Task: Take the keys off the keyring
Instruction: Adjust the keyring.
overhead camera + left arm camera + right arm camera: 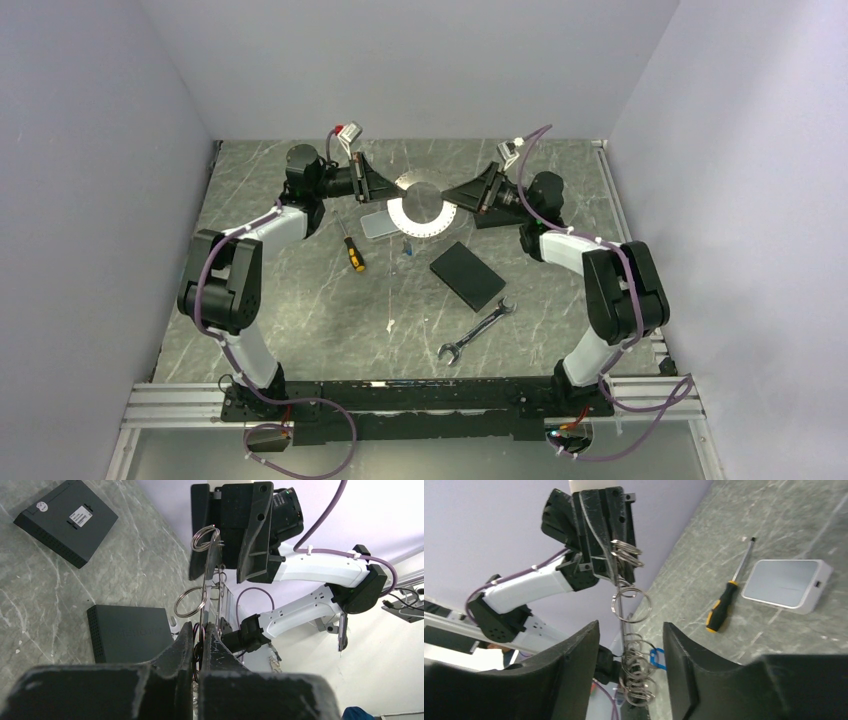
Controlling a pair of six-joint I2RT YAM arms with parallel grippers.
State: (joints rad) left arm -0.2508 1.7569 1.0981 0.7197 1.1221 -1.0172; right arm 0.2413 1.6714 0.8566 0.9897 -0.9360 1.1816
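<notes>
The keyring hangs above the table at the back middle, a flat pale ring with an open middle. My left gripper comes in from the left. In the left wrist view it is shut on the keyring's thin edge. My right gripper faces it from the right. In the right wrist view it stands open, with a bunch of metal key loops and a blue tag between its fingers, touching neither. More loops hang further along the ring.
A white flat box lies under the keyring, with a yellow-handled screwdriver left of it. A small blue piece, a black flat rectangle and a silver wrench lie nearer the bases. Grey walls enclose three sides.
</notes>
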